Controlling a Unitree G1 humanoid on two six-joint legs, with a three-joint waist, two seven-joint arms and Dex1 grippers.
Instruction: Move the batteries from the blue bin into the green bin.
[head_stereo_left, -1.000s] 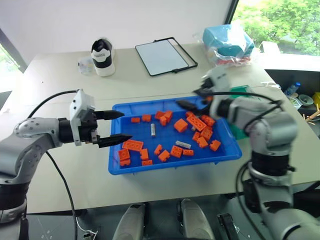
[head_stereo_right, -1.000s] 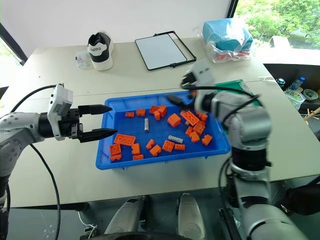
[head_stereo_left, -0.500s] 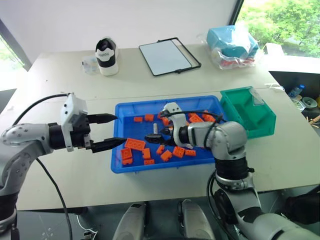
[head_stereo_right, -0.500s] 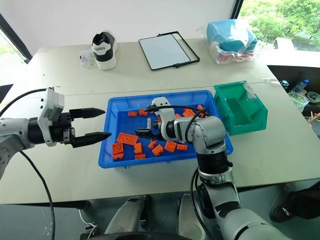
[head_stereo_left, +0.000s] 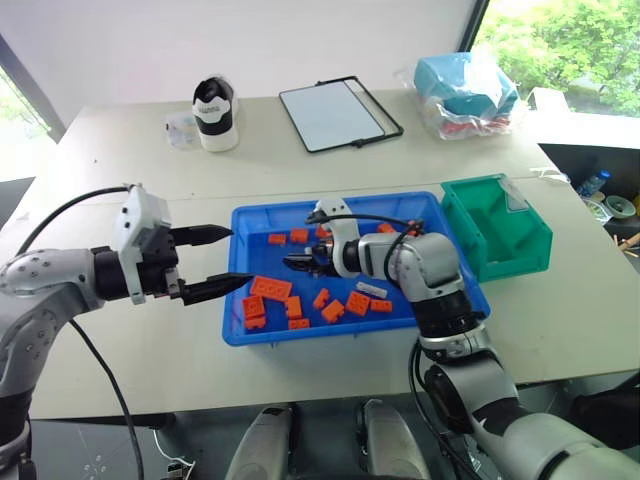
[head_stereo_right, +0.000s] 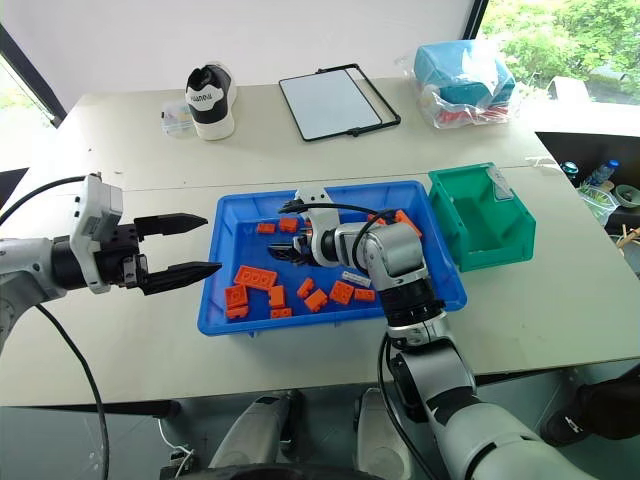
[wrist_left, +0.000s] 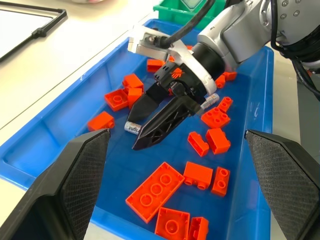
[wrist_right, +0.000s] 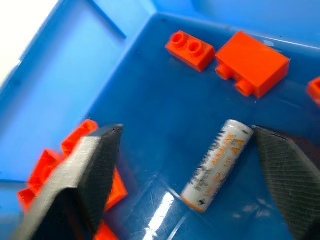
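Your right hand (wrist_right: 185, 170) is down in the blue bin (head_stereo_left: 250, 335), fingers apart either side of a battery (wrist_right: 216, 164) lying flat — not clamped. Left hand (head_stereo_left: 212, 262) hovers spread beside the bin; green bin (head_stereo_left: 497, 238) sits just right.

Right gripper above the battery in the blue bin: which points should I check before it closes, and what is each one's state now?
1. Battery lies between the right gripper's fingers: ok.
2. Jaws open wide enough around it: ok.
3. Battery not yet gripped and lies flat on the blue bin floor: ok.
4. No brick between the fingers beside the battery: ok; the bricks lie apart from it.
5. Fingertips low enough to catch it: cannot tell.
6. Left gripper open at the bin's edge, away from the pick: ok.
7. Green bin free to receive: ok.
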